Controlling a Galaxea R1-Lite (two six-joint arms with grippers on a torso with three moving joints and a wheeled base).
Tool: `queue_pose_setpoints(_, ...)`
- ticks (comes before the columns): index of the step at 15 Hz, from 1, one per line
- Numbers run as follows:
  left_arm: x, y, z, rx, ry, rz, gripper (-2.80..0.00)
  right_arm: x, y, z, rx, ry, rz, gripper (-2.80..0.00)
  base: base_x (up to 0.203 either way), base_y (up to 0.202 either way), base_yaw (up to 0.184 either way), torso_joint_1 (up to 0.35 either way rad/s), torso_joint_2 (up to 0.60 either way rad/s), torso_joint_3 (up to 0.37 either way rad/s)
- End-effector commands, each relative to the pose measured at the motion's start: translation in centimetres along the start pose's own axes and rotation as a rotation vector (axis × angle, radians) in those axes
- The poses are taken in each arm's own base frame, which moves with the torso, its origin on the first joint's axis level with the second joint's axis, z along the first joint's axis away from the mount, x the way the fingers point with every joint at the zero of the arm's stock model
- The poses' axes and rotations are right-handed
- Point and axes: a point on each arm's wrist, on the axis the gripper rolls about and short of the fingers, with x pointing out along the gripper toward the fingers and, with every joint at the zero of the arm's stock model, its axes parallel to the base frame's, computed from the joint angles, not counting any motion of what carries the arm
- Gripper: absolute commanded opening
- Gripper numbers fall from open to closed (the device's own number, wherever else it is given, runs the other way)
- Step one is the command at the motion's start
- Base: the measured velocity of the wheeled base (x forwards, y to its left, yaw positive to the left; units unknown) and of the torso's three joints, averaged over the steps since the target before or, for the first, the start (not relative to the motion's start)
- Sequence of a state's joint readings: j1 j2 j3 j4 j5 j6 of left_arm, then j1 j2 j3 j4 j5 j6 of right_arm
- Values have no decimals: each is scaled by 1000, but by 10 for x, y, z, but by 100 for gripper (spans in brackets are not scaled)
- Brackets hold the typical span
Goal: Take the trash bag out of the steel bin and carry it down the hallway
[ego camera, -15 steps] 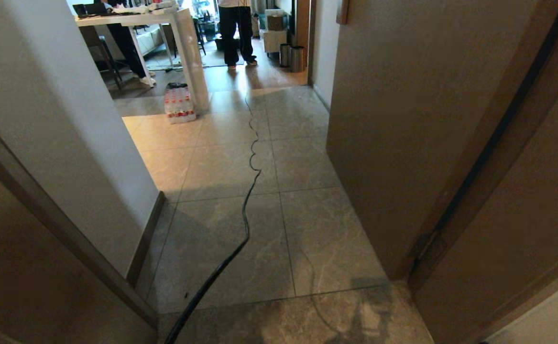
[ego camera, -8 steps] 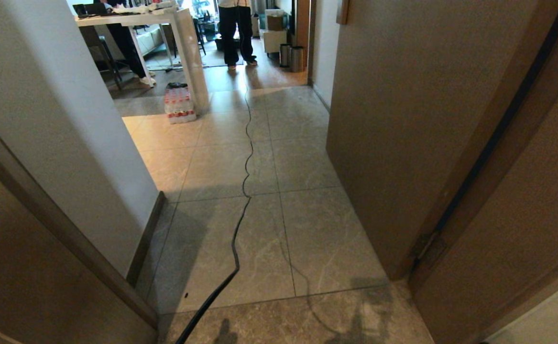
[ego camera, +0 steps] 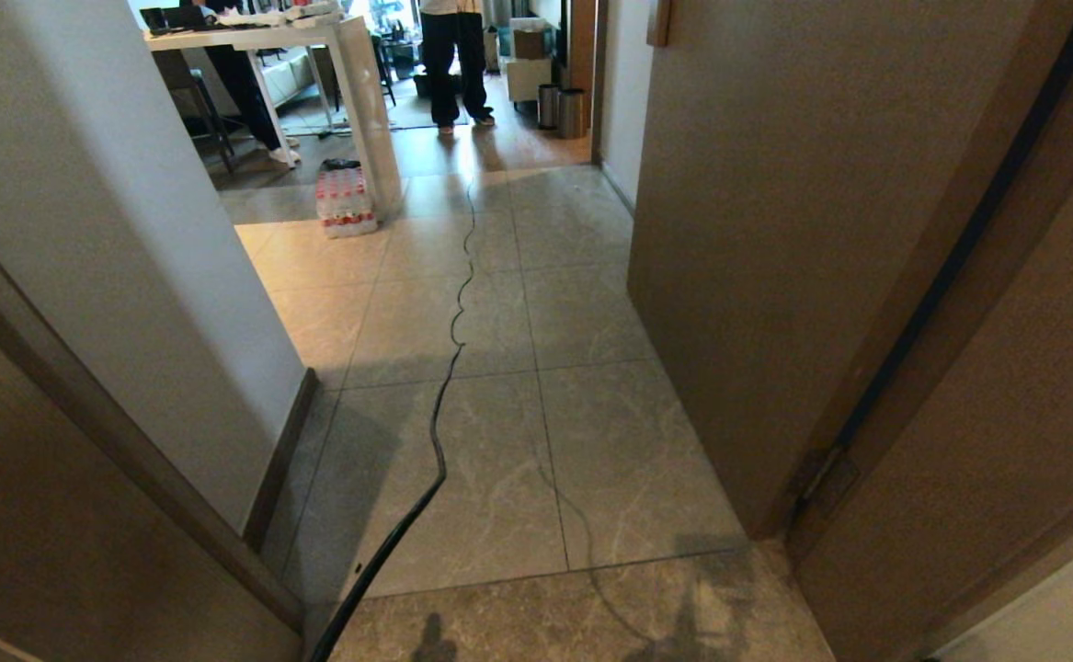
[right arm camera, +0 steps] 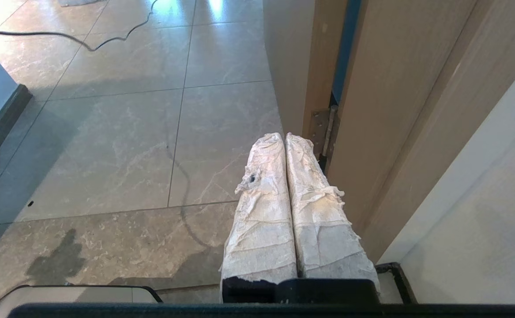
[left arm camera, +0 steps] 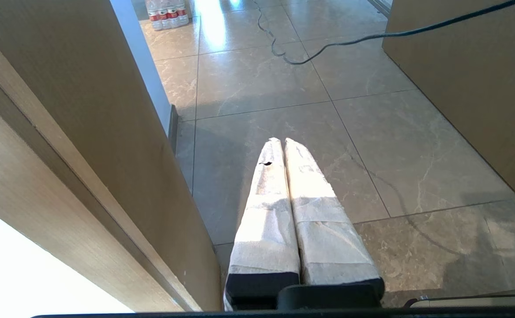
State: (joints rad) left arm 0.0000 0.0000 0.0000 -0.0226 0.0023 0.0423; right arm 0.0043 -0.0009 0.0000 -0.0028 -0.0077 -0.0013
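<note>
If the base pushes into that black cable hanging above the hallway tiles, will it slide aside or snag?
The black cable looks thin and floppy: it hangs in the air in loose waves, so it would probably bend and bunch. Its far end runs beyond view toward the white table, so it may pull taut.

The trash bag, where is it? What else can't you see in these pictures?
- Trash bag: in no view; both grippers, left and right, are shut and empty.
- Bins: head view, far down the hallway, too small to tell what they hold.
- Person: head view, cut off above the waist by the top edge.
</note>
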Motion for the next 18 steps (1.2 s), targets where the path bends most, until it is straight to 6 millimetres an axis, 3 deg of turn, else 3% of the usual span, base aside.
queue_pose_setpoints(1,1,0,-3,1,10,0,-280,0,0,0,0,1,0,-280,0,0,0,0,0,0)
queue_pose_setpoints(18,1,0,-3,1,10,0,-280,0,0,0,0,1,0,-280,0,0,0,0,0,0)
